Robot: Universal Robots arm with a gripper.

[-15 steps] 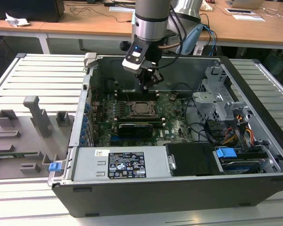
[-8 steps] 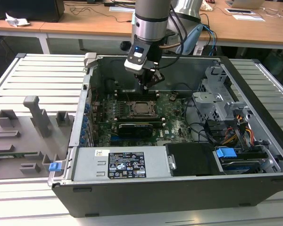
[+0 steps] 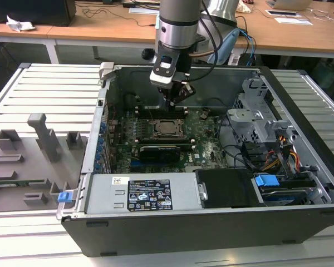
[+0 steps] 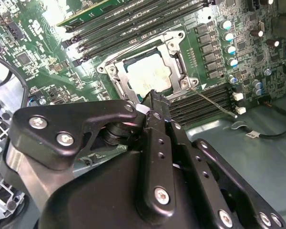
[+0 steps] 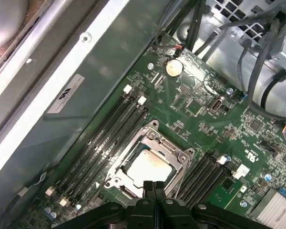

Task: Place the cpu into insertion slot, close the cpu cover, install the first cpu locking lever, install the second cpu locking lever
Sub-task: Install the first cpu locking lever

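While the cpu is sitting under the lowered cpu cover, your gripper is hovering, jaws together and empty, a locking lever seemingly unlatched.

Even, bright room light falls from above in the exterior view; the slatted surface on the exterior view's left reads pale, nearly washed out, while the inside of the case lies in dimmer shade. In the second wrist view, glare blows out a patch of the green board, and the cpu top shines pale. In the first wrist view the cpu gleams too, the case wall gives a dull sheen, and one corner holds a blurred, overexposed blob
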